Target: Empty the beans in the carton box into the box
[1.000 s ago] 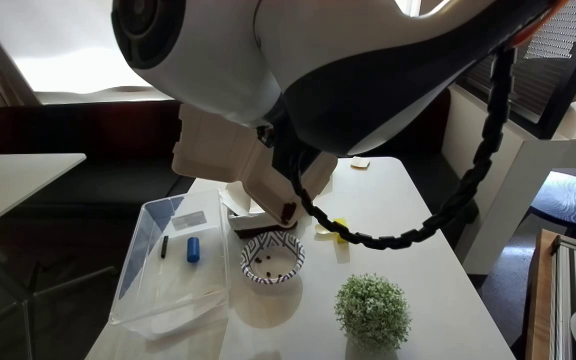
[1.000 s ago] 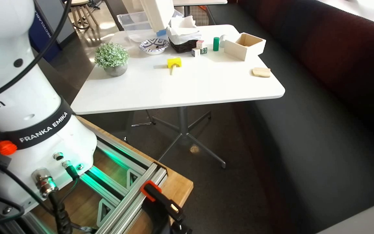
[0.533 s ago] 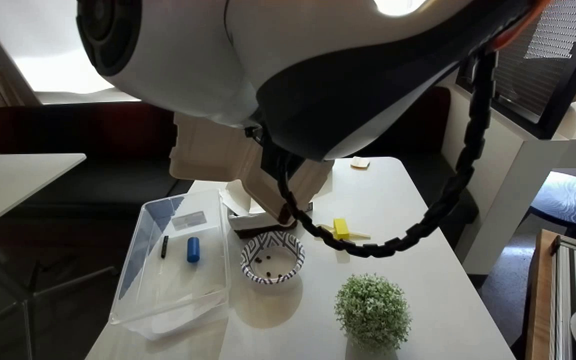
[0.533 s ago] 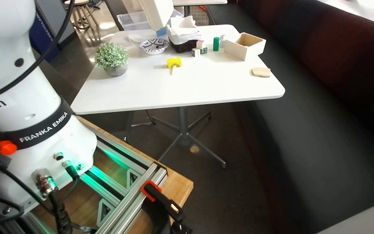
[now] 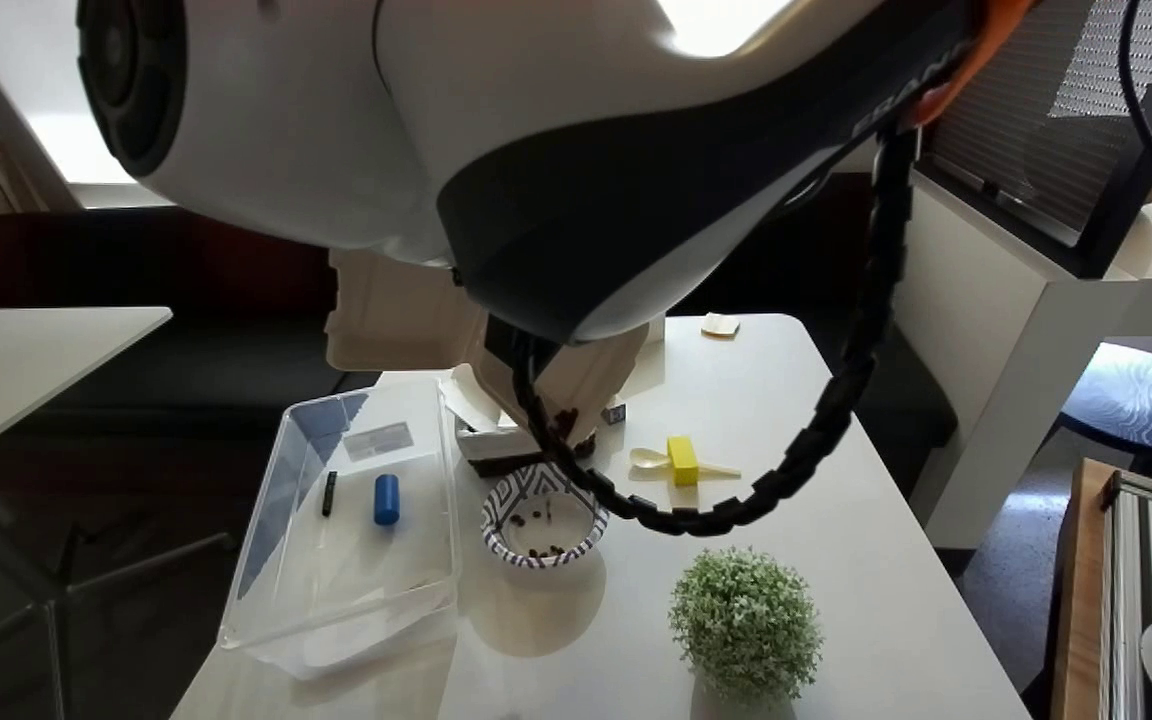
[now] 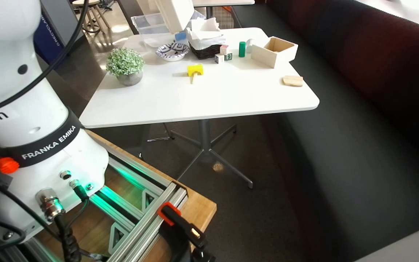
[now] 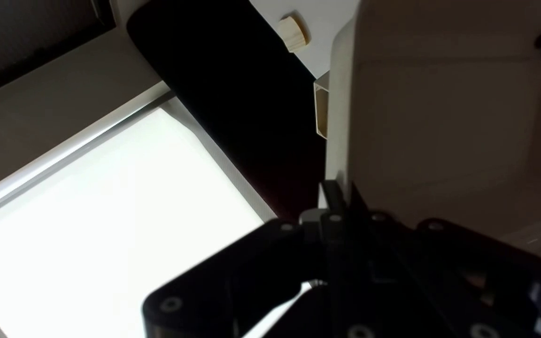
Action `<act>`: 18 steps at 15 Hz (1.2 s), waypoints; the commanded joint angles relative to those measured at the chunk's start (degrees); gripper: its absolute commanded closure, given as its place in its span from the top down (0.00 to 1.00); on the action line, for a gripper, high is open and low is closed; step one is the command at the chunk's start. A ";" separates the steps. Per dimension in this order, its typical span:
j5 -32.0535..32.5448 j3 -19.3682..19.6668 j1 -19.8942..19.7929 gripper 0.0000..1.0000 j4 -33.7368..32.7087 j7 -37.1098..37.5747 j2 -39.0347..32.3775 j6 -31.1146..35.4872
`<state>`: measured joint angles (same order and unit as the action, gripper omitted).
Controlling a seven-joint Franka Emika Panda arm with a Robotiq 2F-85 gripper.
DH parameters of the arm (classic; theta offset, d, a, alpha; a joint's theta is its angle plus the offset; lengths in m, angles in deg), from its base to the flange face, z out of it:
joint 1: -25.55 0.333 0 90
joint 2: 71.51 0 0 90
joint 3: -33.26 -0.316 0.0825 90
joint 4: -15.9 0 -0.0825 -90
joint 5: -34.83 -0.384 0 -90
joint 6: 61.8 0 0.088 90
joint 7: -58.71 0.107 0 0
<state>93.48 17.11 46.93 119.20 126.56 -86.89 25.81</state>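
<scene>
One nearly closed gripper (image 7: pixel 343 190) pinches the carton box (image 7: pixel 444 131)

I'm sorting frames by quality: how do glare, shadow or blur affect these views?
Wrist view: the white panel is blown out, the inside of the carton box dim, and the pincer nearly black. In an exterior view: beans in the carton box merge into a dark smudge, the bench loses detail. In an exterior view: glare spots the floor beyond the table.

carton box (image 5: pixel 456 328): tan, open, tilted | dark beans (image 5: pixel 564 422): inside, some in bowl (image 5: pixel 568 522)
</scene>
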 commanded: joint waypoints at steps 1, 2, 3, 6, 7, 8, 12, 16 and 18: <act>-1.09 -0.01 1.68 0.01 -4.03 0.58 -2.88 -4.77; -1.01 0.01 2.02 0.01 -4.69 0.67 -3.31 -5.85; -0.98 0.02 2.35 0.01 -5.26 0.76 -3.64 -6.93; -1.00 0.06 2.94 0.01 -6.74 0.58 -4.54 -8.98; -1.05 0.07 3.10 0.01 -7.16 0.55 -4.82 -9.50; -1.07 0.09 3.22 0.01 -7.48 0.52 -5.06 -9.91; -1.05 0.17 3.56 0.01 -8.58 0.58 -5.86 -11.04; -0.66 0.27 4.37 0.01 -10.07 0.49 -6.98 -13.73; -0.05 0.29 5.21 0.01 -11.50 0.31 -8.04 -16.11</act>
<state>93.43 17.12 50.38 111.05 126.60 -92.45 13.92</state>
